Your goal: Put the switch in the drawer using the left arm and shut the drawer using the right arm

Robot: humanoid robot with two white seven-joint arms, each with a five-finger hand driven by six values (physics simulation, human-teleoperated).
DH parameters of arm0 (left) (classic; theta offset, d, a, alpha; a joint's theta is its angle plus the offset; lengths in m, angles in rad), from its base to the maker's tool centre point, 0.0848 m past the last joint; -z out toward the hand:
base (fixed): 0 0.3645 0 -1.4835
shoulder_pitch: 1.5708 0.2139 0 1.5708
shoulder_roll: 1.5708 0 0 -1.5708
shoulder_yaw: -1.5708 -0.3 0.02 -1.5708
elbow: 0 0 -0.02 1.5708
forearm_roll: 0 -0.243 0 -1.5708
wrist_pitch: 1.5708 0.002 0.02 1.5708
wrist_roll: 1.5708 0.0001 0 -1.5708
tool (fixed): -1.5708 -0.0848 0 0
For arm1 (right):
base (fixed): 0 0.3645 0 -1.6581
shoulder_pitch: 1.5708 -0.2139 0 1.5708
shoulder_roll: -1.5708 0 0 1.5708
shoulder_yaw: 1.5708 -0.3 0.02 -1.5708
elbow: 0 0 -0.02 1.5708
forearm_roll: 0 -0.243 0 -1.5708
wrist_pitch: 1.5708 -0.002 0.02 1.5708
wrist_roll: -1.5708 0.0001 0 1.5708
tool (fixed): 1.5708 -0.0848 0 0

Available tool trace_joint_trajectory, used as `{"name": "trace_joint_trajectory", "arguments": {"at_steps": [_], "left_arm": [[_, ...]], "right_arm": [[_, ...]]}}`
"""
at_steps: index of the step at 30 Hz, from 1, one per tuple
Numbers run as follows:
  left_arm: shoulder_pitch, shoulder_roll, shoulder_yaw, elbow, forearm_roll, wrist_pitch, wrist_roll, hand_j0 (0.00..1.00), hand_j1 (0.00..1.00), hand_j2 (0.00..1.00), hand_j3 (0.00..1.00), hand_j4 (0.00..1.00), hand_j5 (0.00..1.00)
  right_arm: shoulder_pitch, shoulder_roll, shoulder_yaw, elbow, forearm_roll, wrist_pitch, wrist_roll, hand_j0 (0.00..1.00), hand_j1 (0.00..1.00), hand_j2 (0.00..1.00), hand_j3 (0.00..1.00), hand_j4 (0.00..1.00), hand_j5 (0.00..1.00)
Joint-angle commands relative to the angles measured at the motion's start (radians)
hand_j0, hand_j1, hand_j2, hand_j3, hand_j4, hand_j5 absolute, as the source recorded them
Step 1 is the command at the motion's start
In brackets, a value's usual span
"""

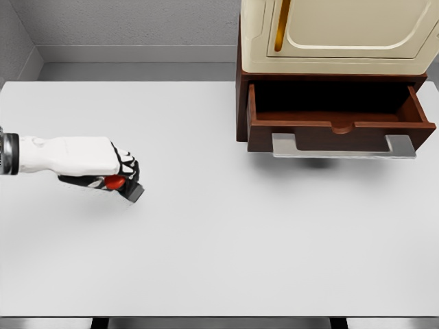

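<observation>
Gripping switch (126, 185) at left of frame: left hand (118, 173) clenched around it, red and dark grey parts showing under fingers, low over white table (219, 247). Standing open at upper right: brown drawer (339, 116), pulled out from cabinet (241, 103), interior dark, nothing visible inside, grey handle (343, 147) along front. Resting above: cream appliance (343, 34). Switch well apart from drawer.

Red-and-grey switch (123, 185) at table's left; brown drawer (341, 127) open, far right.
</observation>
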Motion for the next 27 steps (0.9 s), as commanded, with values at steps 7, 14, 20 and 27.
{"name": "trace_joint_trajectory", "arguments": {"at_steps": [7, 14, 20, 27], "left_arm": [[-0.055, -0.104, 0.007, 0.004, 0.031, 0.003, 0.0, 0.34, 0.34, 0.34, 0.34, 0.34, 0.34], [-0.094, -0.173, 0.009, 0.002, 0.033, 0.003, 0.0, 0.34, 0.34, 0.34, 0.34, 0.34, 0.34], [-0.136, -0.201, 0.01, 0.002, 0.034, 0.003, 0.0, 0.34, 0.34, 0.34, 0.34, 0.34, 0.34], [-0.167, -0.27, 0.01, 0.01, 0.047, 0.003, 0.0, 0.34, 0.34, 0.34, 0.34, 0.34, 0.34]], "right_arm": [[-0.015, -0.035, 0.021, 0.001, -0.167, 0.003, 0.0, 1.0, 1.0, 1.0, 1.0, 1.0, 1.0], [-0.092, -0.122, 0.182, 0.001, -0.161, 0.003, 0.0, 0.94, 0.94, 0.94, 0.94, 0.94, 0.94], [-0.107, -0.153, 0.242, 0.001, -0.16, 0.003, 0.0, 0.99, 0.99, 0.99, 0.99, 0.99, 0.99], [-0.144, -0.188, 0.331, 0.001, -0.16, 0.003, 0.0, 0.58, 0.58, 0.58, 0.58, 0.58, 0.58]]}}
